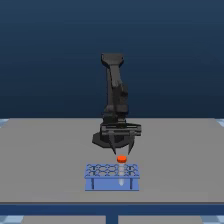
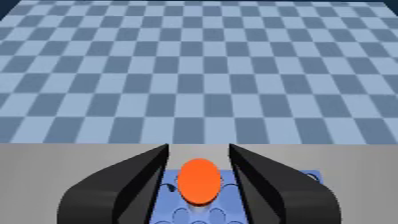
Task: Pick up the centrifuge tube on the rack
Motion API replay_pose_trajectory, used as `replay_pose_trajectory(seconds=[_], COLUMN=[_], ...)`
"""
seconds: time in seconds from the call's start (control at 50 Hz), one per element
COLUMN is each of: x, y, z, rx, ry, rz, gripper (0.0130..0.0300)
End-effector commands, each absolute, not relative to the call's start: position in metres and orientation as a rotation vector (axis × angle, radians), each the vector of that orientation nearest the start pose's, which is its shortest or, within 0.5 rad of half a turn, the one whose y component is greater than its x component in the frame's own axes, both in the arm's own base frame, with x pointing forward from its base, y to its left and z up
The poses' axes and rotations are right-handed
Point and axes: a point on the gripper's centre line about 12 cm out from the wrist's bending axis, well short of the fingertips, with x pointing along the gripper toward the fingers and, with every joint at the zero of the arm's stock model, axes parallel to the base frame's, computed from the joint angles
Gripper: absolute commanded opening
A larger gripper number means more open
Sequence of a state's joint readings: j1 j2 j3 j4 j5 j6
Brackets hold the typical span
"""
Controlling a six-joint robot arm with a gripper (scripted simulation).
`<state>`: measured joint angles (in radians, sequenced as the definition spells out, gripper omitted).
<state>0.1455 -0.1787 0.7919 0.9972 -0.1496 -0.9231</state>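
— Exterior view first: what did you see?
— My claw [image 1: 122, 148] hung over the rack [image 1: 112, 178] on the grey table [image 1: 45, 150], fingers spread, gripping nothing. The centrifuge tube [image 1: 121, 160] stood in the rack's near row, at six o'clock from my fingertips.
— And the wrist view?
— Its orange cap [image 2: 199, 181] sat between my dark fingers [image 2: 142, 172], with gaps on both sides.

No text, label, brand, number or sign can be read in either view.
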Motion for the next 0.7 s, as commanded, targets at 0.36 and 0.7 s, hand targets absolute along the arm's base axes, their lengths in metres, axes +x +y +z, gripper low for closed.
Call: replay_pose_trajectory(seconds=[0.36, 0.7], x=[0.349, 0.349], y=[0.036, 0.036], z=[0.194, 0.185], rx=[0.0, 0.0], ry=[0.524, 0.524], rz=[0.0, 0.0], gripper=[0.03, 0.03])
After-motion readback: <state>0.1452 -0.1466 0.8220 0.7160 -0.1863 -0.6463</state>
